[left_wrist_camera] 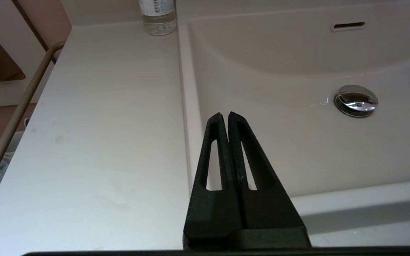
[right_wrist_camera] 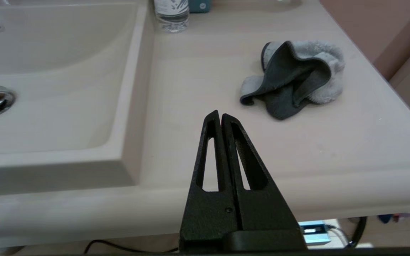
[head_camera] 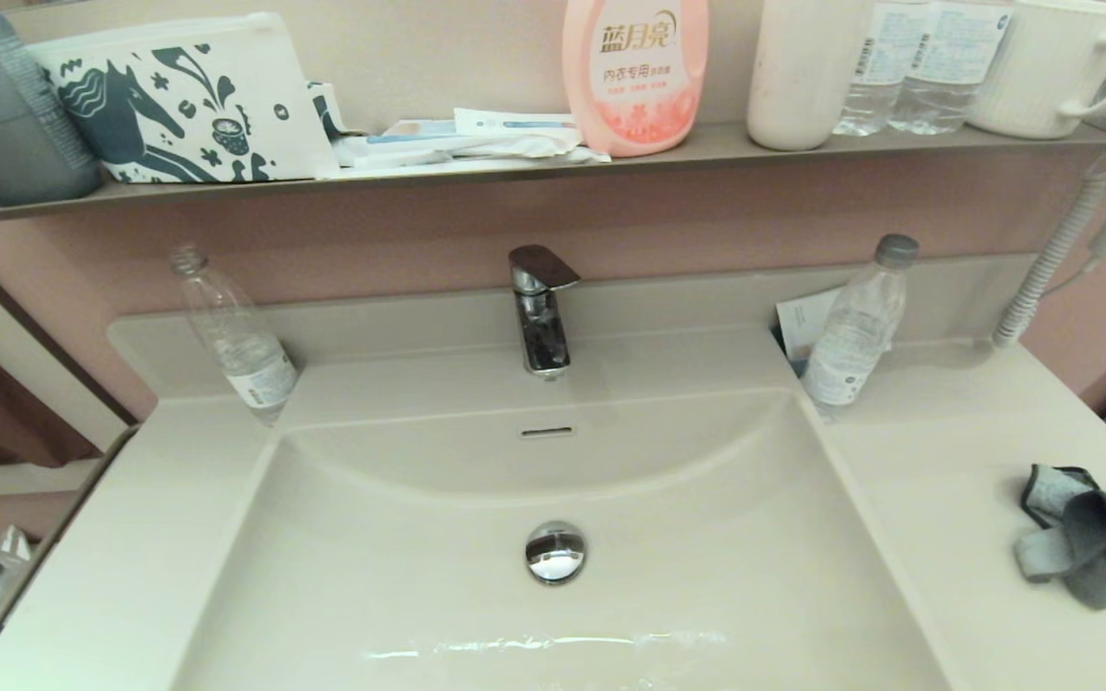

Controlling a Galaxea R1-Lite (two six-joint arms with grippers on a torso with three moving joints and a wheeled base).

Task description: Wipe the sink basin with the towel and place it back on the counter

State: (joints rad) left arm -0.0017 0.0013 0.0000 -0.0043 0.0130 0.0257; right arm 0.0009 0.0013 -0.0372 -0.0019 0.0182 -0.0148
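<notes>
The crumpled grey towel point(head_camera: 1091, 542) lies on the counter point(head_camera: 947, 480) right of the sink basin point(head_camera: 419, 576), close to the counter's right edge. From the right wrist the towel point(right_wrist_camera: 294, 78) sits a short way ahead of my shut, empty right gripper point(right_wrist_camera: 220, 114), which hovers over the counter's front edge. My left gripper point(left_wrist_camera: 225, 114) is shut and empty too, held over the basin's left rim point(left_wrist_camera: 187, 106). The chrome drain plug point(head_camera: 555, 551) and overflow slot point(head_camera: 546, 432) show in the basin. Neither gripper appears in the head view.
A chrome faucet point(head_camera: 541, 307) stands behind the basin. Clear plastic bottles stand at the back left point(head_camera: 236, 336) and back right point(head_camera: 855, 326) of the counter. A shelf point(head_camera: 515, 163) above holds a pink detergent bottle, cups and papers. A coiled cord point(head_camera: 1043, 269) hangs at right.
</notes>
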